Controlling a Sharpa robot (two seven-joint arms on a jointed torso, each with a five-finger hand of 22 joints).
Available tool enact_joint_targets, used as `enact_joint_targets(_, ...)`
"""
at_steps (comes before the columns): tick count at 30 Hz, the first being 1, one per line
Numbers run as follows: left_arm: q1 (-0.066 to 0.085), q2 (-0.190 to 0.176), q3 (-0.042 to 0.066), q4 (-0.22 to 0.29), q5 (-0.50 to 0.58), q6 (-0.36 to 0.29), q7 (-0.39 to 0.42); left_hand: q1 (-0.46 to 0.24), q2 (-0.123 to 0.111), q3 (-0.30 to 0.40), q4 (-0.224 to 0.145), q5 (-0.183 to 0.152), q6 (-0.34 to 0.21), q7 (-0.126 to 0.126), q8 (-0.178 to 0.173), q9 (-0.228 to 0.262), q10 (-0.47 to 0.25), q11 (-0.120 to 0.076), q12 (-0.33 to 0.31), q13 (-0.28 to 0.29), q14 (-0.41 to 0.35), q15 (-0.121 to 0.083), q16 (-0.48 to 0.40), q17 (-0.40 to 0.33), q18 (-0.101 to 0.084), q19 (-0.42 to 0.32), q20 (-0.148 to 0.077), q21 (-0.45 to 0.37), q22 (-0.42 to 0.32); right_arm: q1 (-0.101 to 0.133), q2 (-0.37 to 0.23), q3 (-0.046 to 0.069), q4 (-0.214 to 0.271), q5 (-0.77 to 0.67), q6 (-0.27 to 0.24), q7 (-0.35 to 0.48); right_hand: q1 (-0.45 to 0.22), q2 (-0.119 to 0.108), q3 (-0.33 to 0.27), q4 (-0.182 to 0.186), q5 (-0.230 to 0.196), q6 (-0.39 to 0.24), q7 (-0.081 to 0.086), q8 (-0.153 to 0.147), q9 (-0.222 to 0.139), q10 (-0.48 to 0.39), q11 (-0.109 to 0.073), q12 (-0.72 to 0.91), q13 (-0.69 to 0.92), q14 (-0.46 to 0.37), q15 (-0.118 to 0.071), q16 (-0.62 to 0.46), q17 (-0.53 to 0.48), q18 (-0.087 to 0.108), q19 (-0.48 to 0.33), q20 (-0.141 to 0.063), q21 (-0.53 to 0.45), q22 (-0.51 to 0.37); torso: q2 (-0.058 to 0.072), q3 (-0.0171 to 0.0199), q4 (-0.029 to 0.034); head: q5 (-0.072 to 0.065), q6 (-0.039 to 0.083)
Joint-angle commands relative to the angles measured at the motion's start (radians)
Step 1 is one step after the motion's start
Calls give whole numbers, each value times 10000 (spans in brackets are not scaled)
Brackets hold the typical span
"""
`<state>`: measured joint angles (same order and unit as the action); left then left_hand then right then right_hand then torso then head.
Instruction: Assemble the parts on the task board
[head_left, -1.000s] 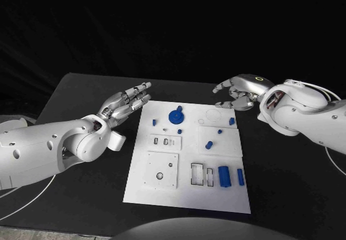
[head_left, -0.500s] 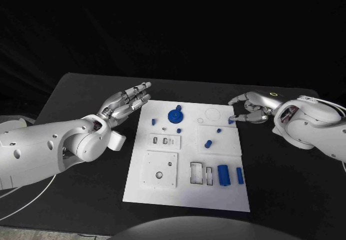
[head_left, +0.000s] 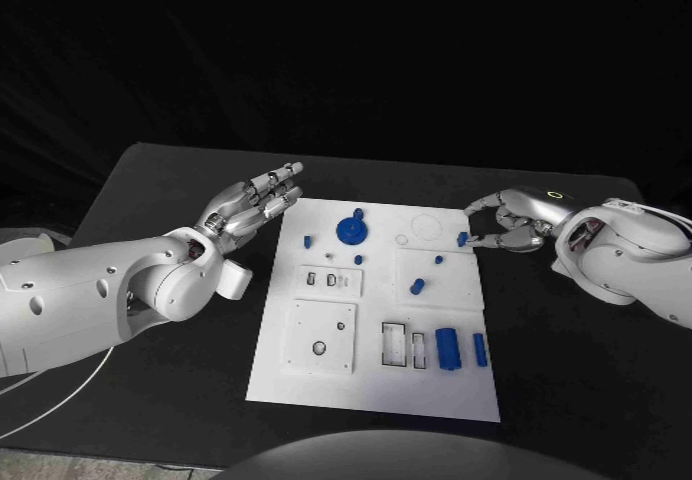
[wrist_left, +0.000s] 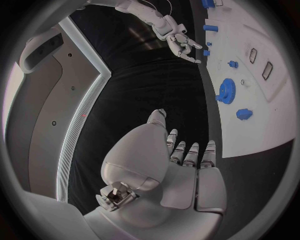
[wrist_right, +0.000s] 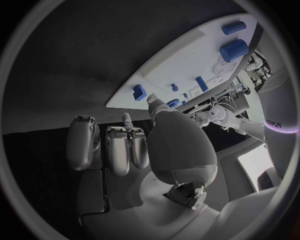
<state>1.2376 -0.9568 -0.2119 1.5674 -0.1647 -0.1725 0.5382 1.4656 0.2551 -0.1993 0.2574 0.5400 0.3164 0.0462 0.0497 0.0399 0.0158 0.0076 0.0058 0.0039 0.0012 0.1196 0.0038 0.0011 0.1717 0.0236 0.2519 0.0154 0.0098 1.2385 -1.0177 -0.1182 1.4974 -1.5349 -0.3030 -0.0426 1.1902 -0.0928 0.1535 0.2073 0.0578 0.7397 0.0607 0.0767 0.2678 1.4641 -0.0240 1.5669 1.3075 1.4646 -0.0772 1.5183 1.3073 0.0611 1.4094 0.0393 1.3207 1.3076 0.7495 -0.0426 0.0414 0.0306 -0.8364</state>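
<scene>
The white task board (head_left: 378, 385) lies mid-table. On it are a blue gear (head_left: 351, 233), several small blue pegs such as one at the right edge (head_left: 463, 239), a blue cylinder (head_left: 449, 351) and a blue bar (head_left: 480, 350). My left hand (head_left: 254, 206) hovers flat and open by the board's far left corner, holding nothing. My right hand (head_left: 513, 219) is at the board's far right edge, fingers curved, with its fingertips right beside the edge peg (wrist_right: 139, 92). In the right wrist view the thumb tip (wrist_right: 154, 101) stands just short of that peg and nothing lies in the hand (wrist_right: 144, 145).
The board (wrist_left: 262, 75) also carries empty rectangular recesses (head_left: 330, 283), a square plate with a hole (head_left: 323, 340) and two frame slots (head_left: 394, 345). Black table surrounds the board on all sides.
My right hand has come down and to the right from above the far right corner to the blue peg at the board's right edge. The left hand has stayed still.
</scene>
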Motion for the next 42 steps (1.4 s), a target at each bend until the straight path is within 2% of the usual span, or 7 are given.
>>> enact_joint_targets(1, 2, 11, 5, 5, 12, 184, 113, 87, -4, 27, -14, 45, 18, 47, 50, 10, -13, 74, -9, 12, -12, 52, -38, -11, 97, 10, 90, 32, 17, -34, 2, 0, -19, -64, -34, 156, 69, -74, 13, 57, -10, 106, -15, 87, 7, 1067, 41, 39, 2633, 782, 11, -42, 2079, 61, -32, -20, -41, 1149, -2, -4, -7, 5, -11)
enact_joint_targets(8, 2, 8, 5, 5, 12, 202, 91, 87, -4, 27, -14, 45, 18, 47, 50, 10, -13, 74, -9, 12, -12, 52, -38, -11, 97, 10, 90, 32, 17, -87, 124, -1, -146, -140, 17, 73, 640, -8, 112, -111, 484, 615, 49, 355, 142, 1067, 101, 39, 2633, 747, 44, -129, 2002, 72, -38, 14, -125, 1155, -5, -1, 6, -11, -72)
enact_joint_targets(18, 2, -21, 5, 5, 13, 220, 56, 87, -4, 27, -14, 45, 18, 47, 50, 10, -13, 74, -9, 12, -12, 52, -38, -11, 97, 10, 90, 32, 17, -266, 255, -1, -262, -227, -139, 1, 751, 1, 48, -115, 508, 1029, 75, 656, 379, 1067, 116, 39, 2633, 718, 60, -205, 1935, 84, -48, 27, -209, 1151, -3, 4, -6, 29, -99)
enact_joint_targets(33, 1, -19, 4, -19, 13, 293, -32, 92, -1, 38, -28, 52, 8, 57, 50, 8, -8, 86, -8, 13, -10, 77, -36, -10, 97, 15, 110, 35, 18, -343, 412, 0, -353, -309, -352, 0, 862, 25, 41, -161, 603, 1161, 86, 845, 525, 1067, 122, 39, 2633, 687, 63, -286, 1861, 91, -53, 31, -258, 1147, 1, 6, -6, 30, -116)
enact_joint_targets(38, 1, -4, 3, -33, 13, 324, -69, 92, 2, 42, -29, 53, 5, 60, 50, 7, -3, 92, -7, 15, -9, 84, -36, -10, 97, 16, 115, 36, 18, -360, 468, 0, -400, -325, -392, -32, 968, 78, 53, -226, 1077, 1183, 96, 1005, 678, 1067, 127, 39, 2633, 671, 71, -335, 1817, 96, -54, 38, -307, 1149, -9, 4, -3, 16, -121)
enact_joint_targets(42, 0, 11, 3, -45, 13, 359, -101, 93, 11, 51, -33, 55, 11, 71, 52, 8, 13, 111, -1, 20, -7, 100, -35, -9, 96, 16, 126, 36, 18, -369, 511, 0, -441, -330, -370, -62, 1067, 149, 84, -319, 1567, 1357, 82, 1291, 886, 1067, 120, 39, 2633, 661, 64, -370, 1788, 101, -51, 38, -351, 1156, -4, 2, 0, 15, -117)
